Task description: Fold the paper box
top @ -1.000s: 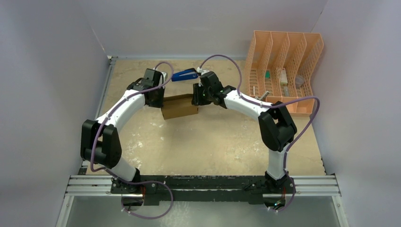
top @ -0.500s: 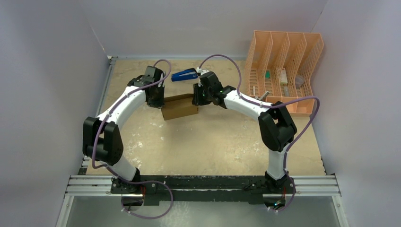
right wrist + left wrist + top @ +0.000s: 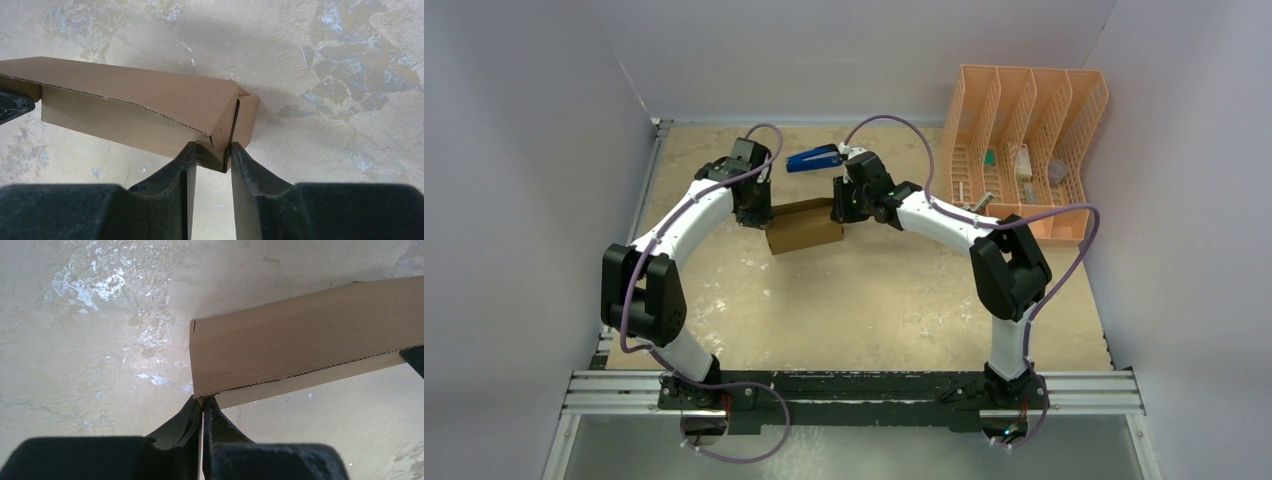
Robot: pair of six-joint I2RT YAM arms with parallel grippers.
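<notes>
"Now, locate the paper box (image 3: 804,228): it lies on the surface (image 3: 874,310) toward the far side, between your two arms, long side running across." (Lead)

"Confirmed. Your left gripper (image 3: 202,402) has its jaws almost together at the box's left end corner. A thin pale strip shows between them. That reads as a pinch on the cardboard edge, though the contact is not fully clear." (Checker)

"Your right gripper (image 3: 211,150) has its jaws narrow, straddling the folded end flap (image 3: 245,120) at the right end. One finger sits against the front wall, the other against the flap." (Lead)

"Judged from this, the step in hand is closing the ends. Proceed as follows. Anchor the left end; do not pull on it. Drive the right flap along its crease, square to the wall. Apply light pressure only: thin board is likely to buckle, and the serrated lid edge (image 3: 125,102) could tear. If you shift the box, move both ends together, or the body may twist." (Checker)
</notes>
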